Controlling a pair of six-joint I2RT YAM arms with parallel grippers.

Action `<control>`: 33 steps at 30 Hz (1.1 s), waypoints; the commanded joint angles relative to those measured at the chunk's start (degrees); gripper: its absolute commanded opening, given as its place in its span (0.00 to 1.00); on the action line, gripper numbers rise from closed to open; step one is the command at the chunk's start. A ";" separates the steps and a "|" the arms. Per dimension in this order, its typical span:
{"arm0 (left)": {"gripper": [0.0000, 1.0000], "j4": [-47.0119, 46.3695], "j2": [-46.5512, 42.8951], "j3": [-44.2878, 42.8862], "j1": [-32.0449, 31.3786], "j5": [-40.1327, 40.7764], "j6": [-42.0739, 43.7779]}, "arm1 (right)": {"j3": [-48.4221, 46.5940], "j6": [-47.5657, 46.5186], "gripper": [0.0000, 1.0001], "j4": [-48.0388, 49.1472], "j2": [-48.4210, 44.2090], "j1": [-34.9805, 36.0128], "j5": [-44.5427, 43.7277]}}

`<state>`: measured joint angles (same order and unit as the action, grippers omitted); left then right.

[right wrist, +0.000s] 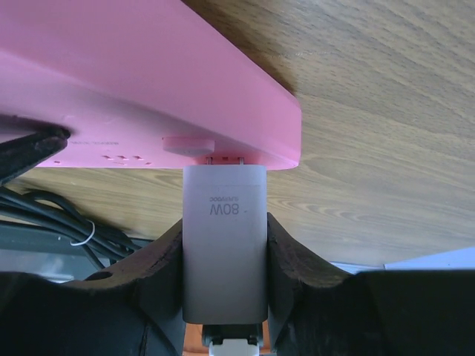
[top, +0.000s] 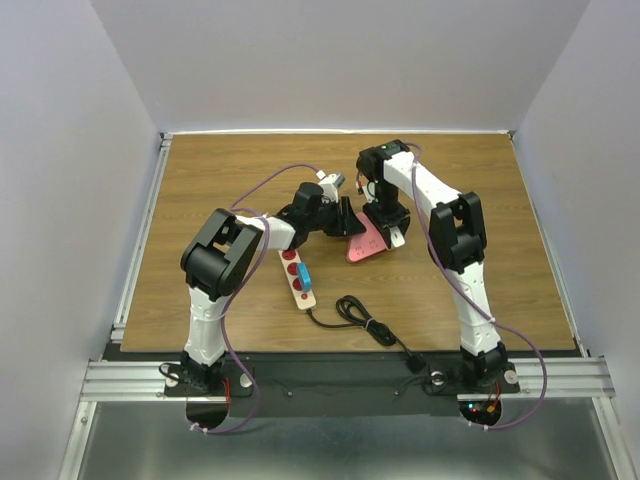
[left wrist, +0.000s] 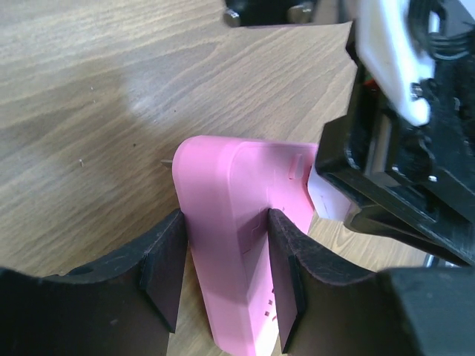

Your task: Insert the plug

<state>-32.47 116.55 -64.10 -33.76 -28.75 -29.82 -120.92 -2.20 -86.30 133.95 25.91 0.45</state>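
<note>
**A:** Where is the plug now, and who holds it?

**B:** The grey plug [right wrist: 225,222] sits between the right fingers [right wrist: 293,259], which are closed on its two flat sides. Its front end points at the edge of the pink socket block [right wrist: 148,74]. The left fingers [left wrist: 165,271] are clamped on the two long sides of that block. In the top view both arms meet over the middle of the desk [top: 200,200].

**A:** Is the plug already inside?

**B:** I think mostly, but not fully. The right wrist view shows a thin gap between the plug's face and the pink edge, and a short piece of the metal prongs [right wrist: 225,159] is visible in it. So the prongs have found the slots, but the body is not seated flush.

**A:** What is left, then?

**B:** In my judgement only the last push: press the plug straight in until the gap closes, while the left side holds the block against it. After that both can let go.

**A:** Does the block rest on the desk?

**B:** I cannot tell. It looks tilted in the top view, but the contact is hidden.

**A:** Anything else near?

**B:** A white power strip [top: 297,275] and a black cable [top: 362,320] lie nearer the arm bases, apart from the work.
</note>
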 commanded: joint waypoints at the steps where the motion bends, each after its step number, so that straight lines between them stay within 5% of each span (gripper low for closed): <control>1: 0.00 2.50 1.31 -1.03 -2.98 -2.45 7.50 | -5.19 -1.41 0.00 14.32 6.05 0.54 3.42; 21: 0.00 1.09 2.28 -0.85 -2.89 -3.59 4.87 | -3.79 2.11 0.01 18.80 5.19 0.63 3.15; 29: 0.00 2.50 2.45 0.20 1.67 -2.54 3.63 | 1.12 3.69 0.48 19.24 -2.46 0.54 2.01; 33: 0.00 3.38 2.45 0.11 3.26 -2.10 4.25 | 4.63 3.60 0.58 20.03 -6.67 0.54 1.75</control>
<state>-33.41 117.38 -64.34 -31.77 -31.05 -29.61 -118.21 1.08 -77.67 132.40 25.89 1.06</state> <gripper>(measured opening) 0.534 0.551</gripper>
